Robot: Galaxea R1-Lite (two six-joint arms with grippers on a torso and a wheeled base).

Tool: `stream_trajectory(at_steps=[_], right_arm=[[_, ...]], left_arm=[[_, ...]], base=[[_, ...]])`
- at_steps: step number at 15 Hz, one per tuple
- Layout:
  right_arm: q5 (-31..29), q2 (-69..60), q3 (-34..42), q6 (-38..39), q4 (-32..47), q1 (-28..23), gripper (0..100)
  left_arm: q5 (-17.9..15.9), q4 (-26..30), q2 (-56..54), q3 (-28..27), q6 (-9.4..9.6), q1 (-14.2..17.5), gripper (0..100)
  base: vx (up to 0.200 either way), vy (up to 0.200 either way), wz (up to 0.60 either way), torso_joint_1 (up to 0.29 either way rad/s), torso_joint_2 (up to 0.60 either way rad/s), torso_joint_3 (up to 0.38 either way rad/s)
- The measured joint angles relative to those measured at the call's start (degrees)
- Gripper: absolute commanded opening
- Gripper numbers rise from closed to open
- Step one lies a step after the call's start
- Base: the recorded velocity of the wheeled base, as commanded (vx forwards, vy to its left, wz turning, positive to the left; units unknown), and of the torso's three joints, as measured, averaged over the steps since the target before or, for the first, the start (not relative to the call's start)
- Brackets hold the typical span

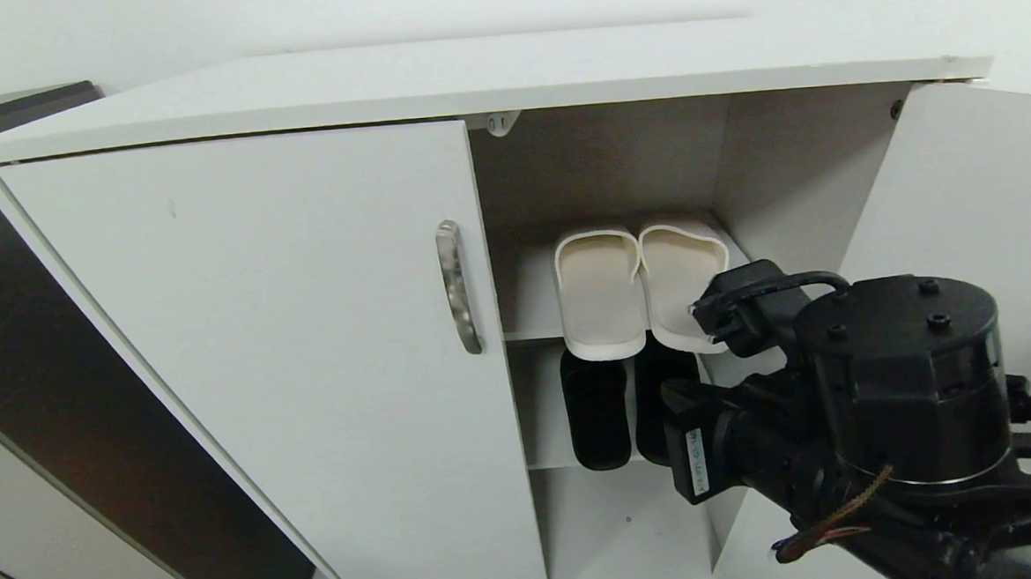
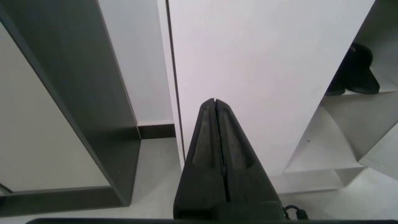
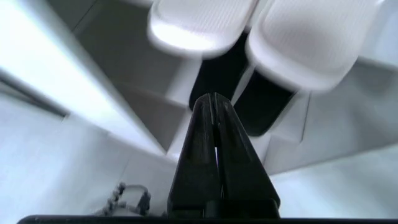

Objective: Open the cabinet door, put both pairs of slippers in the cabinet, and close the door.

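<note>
Our right gripper [image 3: 215,98], clenched empty, hangs before the open cabinet [image 1: 469,80]; inside, white slippers [image 1: 601,294] sit above black slippers [image 1: 594,413]. Our left gripper [image 2: 214,101] is clenched too.

- cabinet door [image 1: 262,338]: smooth, matt white board
- handle [image 1: 458,288]: glossy, silvery metal
- white slippers [image 1: 600,294]: smooth, matt, rubbery-looking
- black slippers [image 1: 597,409]: dull, matt
- right claw [image 3: 215,109]: black, matt, plastic-looking

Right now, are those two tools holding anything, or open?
Left tool: closed, holding nothing.
Right tool: closed, holding nothing.
</note>
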Motion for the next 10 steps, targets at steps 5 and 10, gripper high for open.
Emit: stream_trajectory(at_steps=[5,10], right_arm=[[-0.13,-0.24,0.61,0.0,-0.06,1.16,0],[-0.18,-0.27,0.72,0.0,-0.06,1.79,0]], left_arm=[[0.02,-0.02,0.0,0.0,-0.04,0.02,0],[0.04,-0.02,0.0,0.0,-0.06,0.02,0]], base=[[0.0,0.0,0.0,0.0,0.0,0.0],[-0.2,0.0,0.0,0.004,0.0,0.001]])
